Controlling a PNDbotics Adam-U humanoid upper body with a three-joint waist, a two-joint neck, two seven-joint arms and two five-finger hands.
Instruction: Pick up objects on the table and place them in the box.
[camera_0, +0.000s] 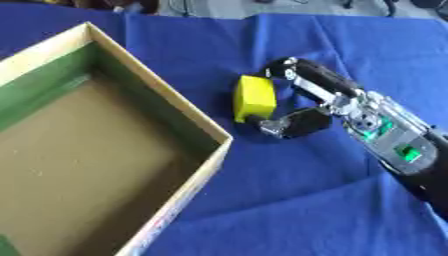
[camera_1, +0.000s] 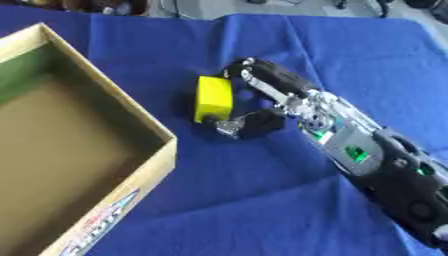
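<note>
- Right hand (camera_0: 302, 102) reaching in from lower right, set against yellow block (camera_0: 255, 98) on blue cloth (camera_0: 289, 190).
- Fingers (camera_0: 293, 70) curled over the block's far side, thumb (camera_0: 289, 124) at its near corner; block at their tips, not gripped.
- Block upright on the cloth, just right of box (camera_0: 188, 112), apart from its wall.
- Box open, brown floor, green inner wall, nothing visible inside.
- Left hand out of sight.
</note>
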